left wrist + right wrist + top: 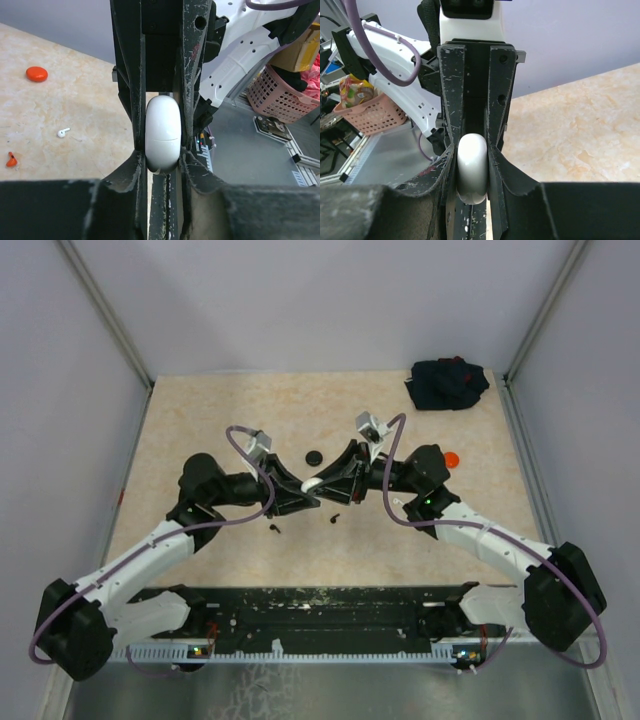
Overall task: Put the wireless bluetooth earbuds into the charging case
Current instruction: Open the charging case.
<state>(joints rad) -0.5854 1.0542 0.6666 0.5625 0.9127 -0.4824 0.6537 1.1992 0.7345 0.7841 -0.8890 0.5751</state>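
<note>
The white charging case point(313, 483) hangs above the table's middle, closed, and both grippers pinch it from opposite sides. My left gripper point(162, 153) is shut on the case point(163, 131), whose lid seam shows. My right gripper point(472, 151) is shut on the same case point(472, 169). A white earbud point(63, 132) and a red earbud point(11, 160) lie on the table in the left wrist view. Two black earbuds point(275, 528) point(334, 518) lie just below the grippers in the top view.
A black round puck point(314, 456) sits behind the grippers and a red puck point(451, 459) lies at the right. A dark bundle point(447, 383) fills the back right corner. A pink basket point(370, 112) stands off the table.
</note>
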